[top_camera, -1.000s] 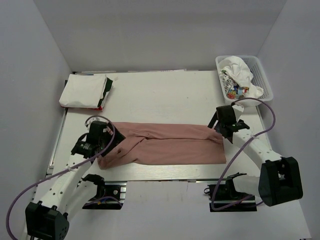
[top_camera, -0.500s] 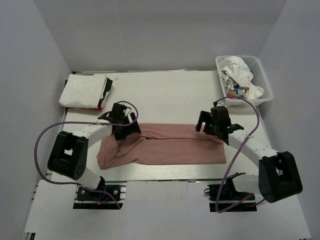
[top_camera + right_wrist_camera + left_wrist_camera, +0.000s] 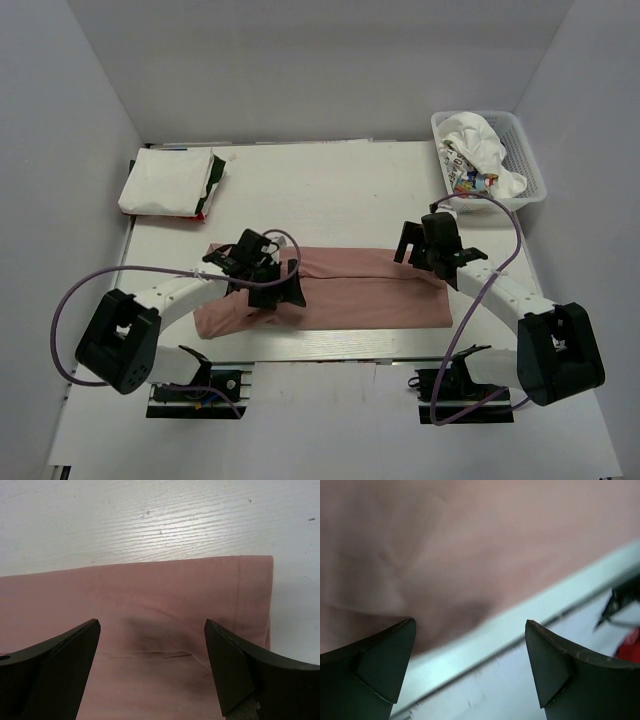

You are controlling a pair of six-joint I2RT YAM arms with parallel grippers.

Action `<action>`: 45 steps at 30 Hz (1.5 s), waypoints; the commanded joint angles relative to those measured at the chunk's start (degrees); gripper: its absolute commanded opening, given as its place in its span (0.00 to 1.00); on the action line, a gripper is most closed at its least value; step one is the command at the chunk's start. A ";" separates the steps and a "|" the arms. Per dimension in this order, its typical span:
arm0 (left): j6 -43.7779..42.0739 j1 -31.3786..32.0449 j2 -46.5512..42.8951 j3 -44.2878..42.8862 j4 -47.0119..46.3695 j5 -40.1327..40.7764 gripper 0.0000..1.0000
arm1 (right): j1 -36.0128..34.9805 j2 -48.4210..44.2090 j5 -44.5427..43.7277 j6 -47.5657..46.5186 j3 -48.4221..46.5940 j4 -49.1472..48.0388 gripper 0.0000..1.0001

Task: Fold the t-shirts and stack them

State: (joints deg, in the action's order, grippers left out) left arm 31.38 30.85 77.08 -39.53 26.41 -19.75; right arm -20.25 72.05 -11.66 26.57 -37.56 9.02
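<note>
Top external view: pink t-shirt (image 3: 370,290) lies as a long folded band across the near part of the table (image 3: 330,190), w/ left claw (image 3: 285,292) over its left third and right claw (image 3: 412,250) near its right end. Both wrist views show jaws apart, nothing gripped. Risks, as we judge them: left claw is close to the table's front edge, so a low pinch could hit that edge or catch one layer only. Uneven grabs would skew the next fold, leaving a poor match w/ the folded stack (image 3: 170,182).
</note>
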 commanded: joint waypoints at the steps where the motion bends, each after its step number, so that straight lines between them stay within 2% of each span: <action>1: -1.76 3.32 -4.56 1.38 3.37 -8.63 1.00 | 0.12 -1.21 -1.79 -0.63 -0.50 0.04 0.90; 4: -1.23 5.18 -7.90 1.38 4.87 -6.45 1.00 | 0.12 -2.00 -1.70 -1.16 -0.32 -0.40 0.90; 8: -0.70 6.41 -11.07 -3.09 6.89 0.57 1.00 | 0.04 -1.48 0.58 -2.13 -1.10 -1.46 0.90; 11: 4.72 6.41 -13.26 -6.43 10.14 13.38 1.00 | -0.05 -0.43 2.51 -4.67 -1.99 -1.90 0.90; 12: 7.53 5.28 -13.88 -6.96 13.45 22.03 1.00 | -0.05 -0.25 2.35 -5.38 -2.42 -2.59 0.90; 13: 10.00 5.27 -13.89 -7.66 14.79 26.21 1.00 | -0.05 0.80 2.08 -5.47 -2.69 -2.77 0.90; 14: 15.42 4.66 -13.19 -7.67 16.63 30.17 1.00 | 0.03 1.42 1.65 -5.65 -2.69 -2.95 0.90; 15: 17.47 4.66 -10.75 -9.41 19.78 35.17 1.00 | 0.04 2.03 1.38 -5.39 -4.08 -1.91 0.90; 17: 22.20 3.87 -7.40 -10.65 21.48 39.93 1.00 | 0.12 4.32 0.94 -4.34 -4.97 -1.37 0.90; 20: 24.78 1.07 -1.68 -12.42 19.49 41.98 1.00 | 0.04 8.18 1.38 -2.05 -5.59 0.03 0.90; 22: 23.91 -0.35 0.51 -11.89 12.66 39.88 1.00 | -0.05 9.24 1.55 0.05 -5.86 0.39 0.90; 25: 23.20 -2.81 4.82 -10.57 8.32 36.54 1.00 | 0.12 10.74 2.43 1.47 -4.81 0.74 0.90; 27: 22.16 -3.86 10.70 -10.57 6.21 34.08 1.00 | 0.30 11.01 -0.88 5.39 -4.19 2.66 0.90; 29: 20.66 -4.57 14.57 -9.87 -1.14 31.55 1.00 | 0.12 11.27 -1.08 7.43 -3.66 4.50 0.90; 31: 18.29 -6.41 22.30 -10.82 -5.83 28.30 1.00 | -0.14 11.09 0.58 8.15 -2.52 5.48 0.90; 33: 15.66 -8.16 29.32 -18.71 -6.90 26.43 1.00 | -1.01 9.35 2.78 9.38 -0.25 5.66 0.90; 34: 14.51 -8.18 37.19 -22.57 -6.03 25.64 0.98 | -1.63 8.64 4.61 9.38 1.77 5.05 0.90; 35: 14.50 -8.78 41.44 -32.09 -4.81 25.64 0.96 | -2.16 7.94 4.89 9.21 3.62 4.96 0.90; 36: 13.11 -9.40 45.58 -37.76 -1.57 24.51 0.96 | -3.55 5.23 5.42 8.51 4.42 4.96 0.90; 37: 10.40 -9.41 49.88 -50.26 0.29 20.84 0.93 | -5.66 3.81 7.94 7.54 5.64 4.96 0.90; 38: 9.76 -9.41 58.10 -56.47 3.09 19.93 0.93 | -6.81 2.84 9.01 6.58 6.87 4.87 0.90; 39: 8.37 -9.41 62.19 -62.63 3.90 18.79 0.91 | -9.87 -0.65 10.16 5.70 7.41 4.61 0.90; 40: 6.78 -9.41 70.32 -82.70 6.43 15.82 0.91 | -15.90 -3.56 15.04 5.60 8.63 4.87 0.90; 41: 6.77 -9.41 74.32 -82.90 6.46 15.79 0.91 | -15.96 -3.58 15.09 5.08 8.65 4.87 0.90; 42: 5.55 -9.41 77.92 -88.73 5.59 9.35 0.91 | -17.79 -4.19 18.05 4.64 8.82 4.61 0.90; 43: 6.41 -9.41 80.83 -96.88 3.92 6.59 0.93 | -21.46 -4.29 19.56 4.81 8.73 4.96 0.90; 44: 6.42 -9.41 82.69 -98.01 -0.01 4.30 0.97 | -22.72 -3.77 20.53 4.55 8.65 5.13 0.90; 45: 7.37 -8.88 83.66 -97.50 -8.49 2.10 1.00 | -23.69 -3.33 23.15 2.46 8.91 5.05 0.90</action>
State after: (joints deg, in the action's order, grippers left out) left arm 39.48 20.75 152.92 -135.96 21.93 -4.69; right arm -40.86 68.47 2.28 31.48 -29.50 11.22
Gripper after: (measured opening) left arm 0.983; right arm 0.904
